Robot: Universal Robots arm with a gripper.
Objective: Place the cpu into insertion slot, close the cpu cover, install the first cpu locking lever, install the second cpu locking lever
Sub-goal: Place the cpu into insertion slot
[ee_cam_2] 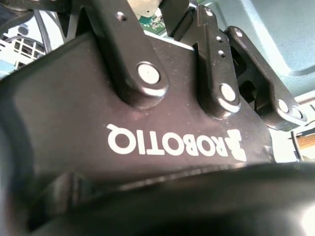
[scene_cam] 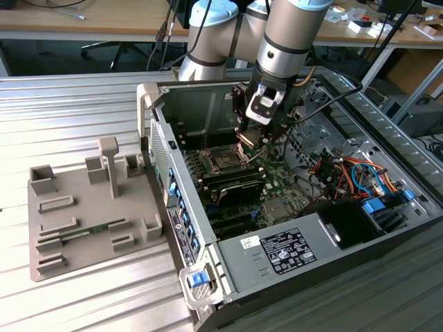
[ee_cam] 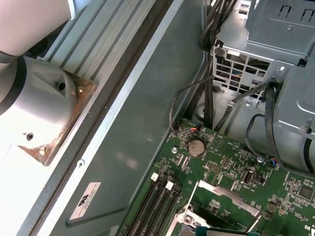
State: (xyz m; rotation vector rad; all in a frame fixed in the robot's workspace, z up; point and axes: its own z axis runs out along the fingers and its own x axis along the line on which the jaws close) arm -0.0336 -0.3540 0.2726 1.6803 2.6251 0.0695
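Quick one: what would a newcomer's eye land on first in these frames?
First, the robot arm reaching into the open computer case. Its gripper holds the cpu tilted, close to the insertion slot but not yet in it. Next come the grey fixture tray on the ribbed table at the exterior view's left, and the orange and blue cables inside the case at its right.

insertion slot [ee_cam: 189, 227]: cut off by edge | cpu [ee_cam_2: 143, 7]: mostly behind hand [ee_cam_2: 147, 14]

White lettering [ee_cam_2: 176, 142] on gripper [ee_cam_2: 150, 12]; label [ee_cam: 84, 199] on case [ee_cam: 147, 123]
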